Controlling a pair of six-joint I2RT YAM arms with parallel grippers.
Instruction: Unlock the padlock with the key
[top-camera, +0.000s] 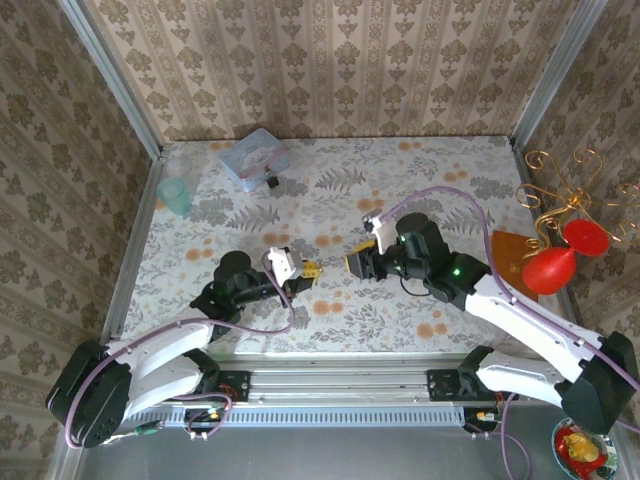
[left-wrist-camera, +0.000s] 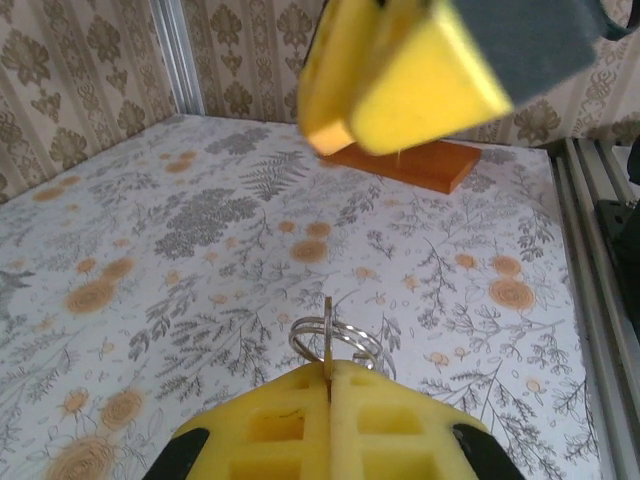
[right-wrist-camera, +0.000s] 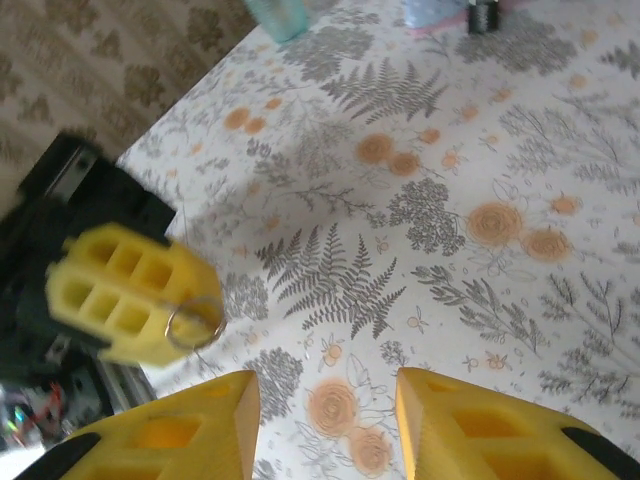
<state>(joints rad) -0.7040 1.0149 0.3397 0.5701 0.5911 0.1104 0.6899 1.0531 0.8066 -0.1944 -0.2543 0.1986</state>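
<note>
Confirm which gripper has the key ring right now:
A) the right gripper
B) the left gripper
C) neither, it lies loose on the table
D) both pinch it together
B: the left wrist view has the key ring pinched at the tips of the shut left gripper, while the right gripper stands open with nothing between its fingers.

Box probably crowds padlock.
</note>
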